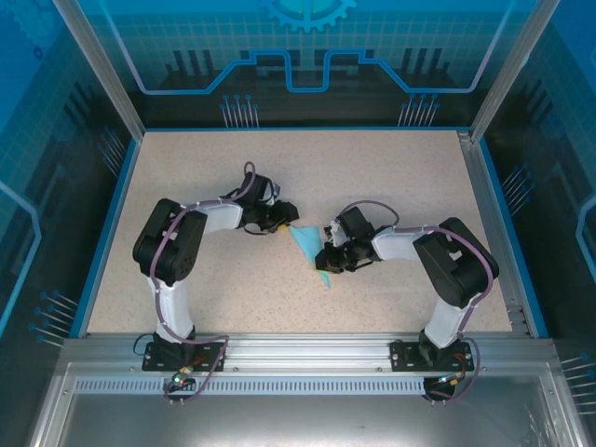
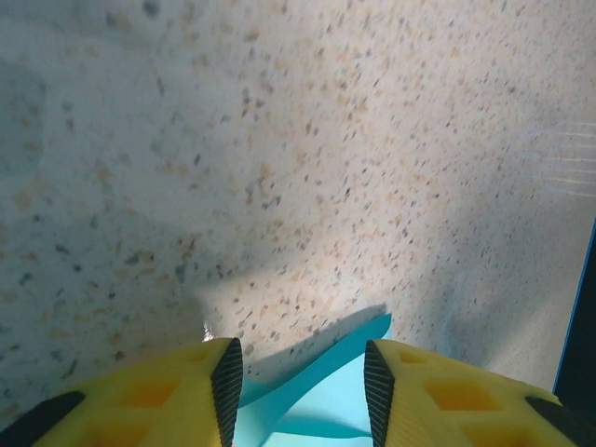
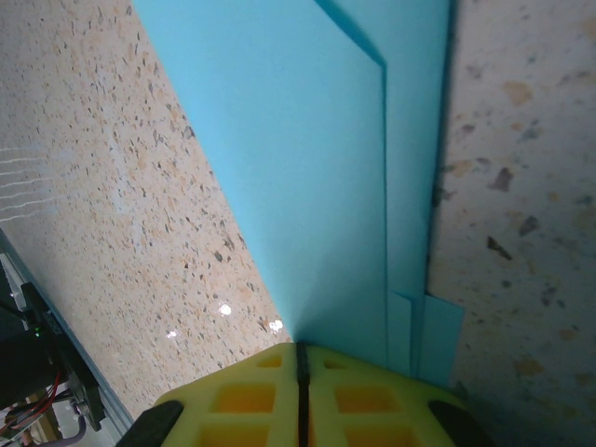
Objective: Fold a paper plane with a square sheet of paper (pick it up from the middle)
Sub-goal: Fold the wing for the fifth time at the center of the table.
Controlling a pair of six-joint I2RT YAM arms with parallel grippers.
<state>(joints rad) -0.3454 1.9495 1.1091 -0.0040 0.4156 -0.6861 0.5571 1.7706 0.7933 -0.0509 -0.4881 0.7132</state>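
The light-blue sheet of paper (image 1: 309, 247) lies mid-table, folded into a narrow pointed shape with layered flaps. My right gripper (image 1: 328, 259) sits at its right side. In the right wrist view the right gripper (image 3: 300, 352) is shut, and the paper (image 3: 317, 168) runs from the jaw line outward, its stacked edges on the right. My left gripper (image 1: 287, 216) is at the paper's upper left end. From the left wrist, the left gripper (image 2: 303, 382) has its jaws apart, the paper (image 2: 326, 400) lying between the black pads with one edge curling up.
The speckled tabletop (image 1: 391, 177) is bordered by a blue rim (image 1: 112, 214) and aluminium frame posts. A metal rail (image 1: 298, 349) carries both arm bases at the near edge. Cables and the table edge (image 3: 56, 372) show at the lower left of the right wrist view.
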